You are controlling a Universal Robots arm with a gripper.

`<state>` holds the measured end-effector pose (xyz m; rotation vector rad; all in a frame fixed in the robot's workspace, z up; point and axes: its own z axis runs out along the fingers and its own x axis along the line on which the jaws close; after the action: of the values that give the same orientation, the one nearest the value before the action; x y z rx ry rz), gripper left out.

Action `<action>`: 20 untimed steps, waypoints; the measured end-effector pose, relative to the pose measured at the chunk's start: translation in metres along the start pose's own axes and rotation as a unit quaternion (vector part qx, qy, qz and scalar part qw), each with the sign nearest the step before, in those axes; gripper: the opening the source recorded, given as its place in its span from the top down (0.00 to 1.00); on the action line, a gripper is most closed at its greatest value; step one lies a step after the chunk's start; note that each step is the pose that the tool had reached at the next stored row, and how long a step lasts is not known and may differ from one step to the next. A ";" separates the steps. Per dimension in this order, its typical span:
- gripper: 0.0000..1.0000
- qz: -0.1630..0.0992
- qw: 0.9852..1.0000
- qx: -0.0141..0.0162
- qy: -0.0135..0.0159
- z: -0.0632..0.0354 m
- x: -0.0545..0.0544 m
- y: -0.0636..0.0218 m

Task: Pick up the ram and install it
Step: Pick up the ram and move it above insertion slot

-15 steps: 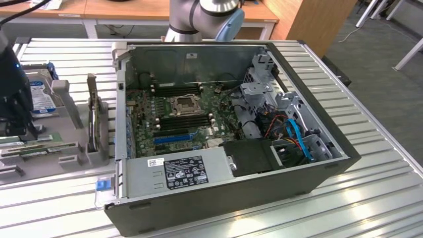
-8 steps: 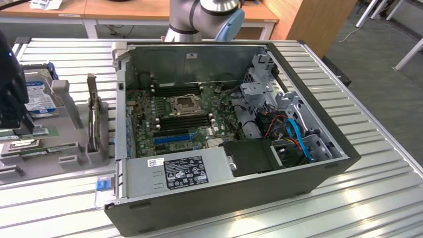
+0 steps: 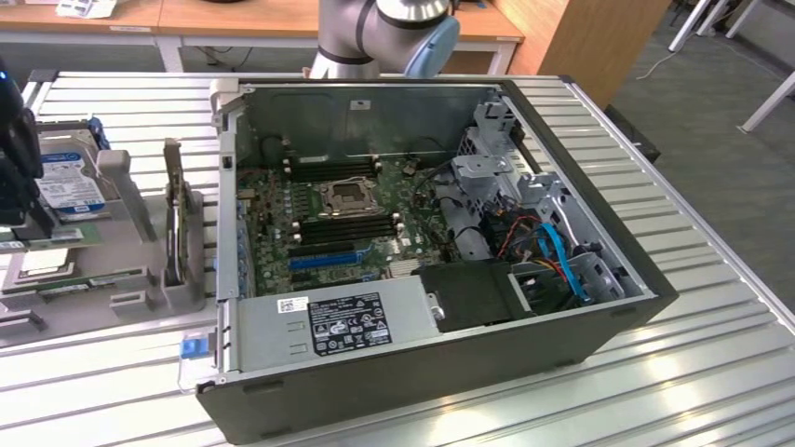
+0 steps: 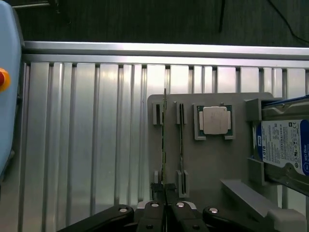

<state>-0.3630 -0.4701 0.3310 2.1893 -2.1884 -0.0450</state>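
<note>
1. One ram (image 4: 164, 145) stick shows edge-on in the wrist view. Its near end runs straight into the seam where the fingers (image 4: 157, 220) meet. They are pressed together on its thin edge. It sits off line with its holder on the grey fixture (image 4: 212, 164), so I judge it raised out of the holder, not seated.
2. A second stick (image 4: 181, 145) stands in its own holder just beside it. A CPU (image 4: 214, 121) and a hard drive (image 4: 285, 145) lie further along the same fixture.
3. A hold on so narrow a board is sound only if it is square. The stick should hang level and untwisted, with the pinch on the bare board edge and not on the chips. It should also be kept apart from the neighbouring stick.
4. The memory slots (image 3: 348, 226) lie on the motherboard inside the open computer case (image 3: 597, 279), to the exterior view's right of the fixture. A tilted stick would not meet such a slot evenly along its length.
5. The wrist faces straight down at the slatted bench (image 4: 87, 145). In the exterior view the arm (image 3: 397, 28) rises at the far side of the case.
</note>
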 end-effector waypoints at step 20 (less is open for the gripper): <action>0.88 0.003 1.000 0.000 0.000 -0.0475 0.001 0.0025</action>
<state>-0.3630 -0.4700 0.3785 2.1830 -2.1950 -0.0452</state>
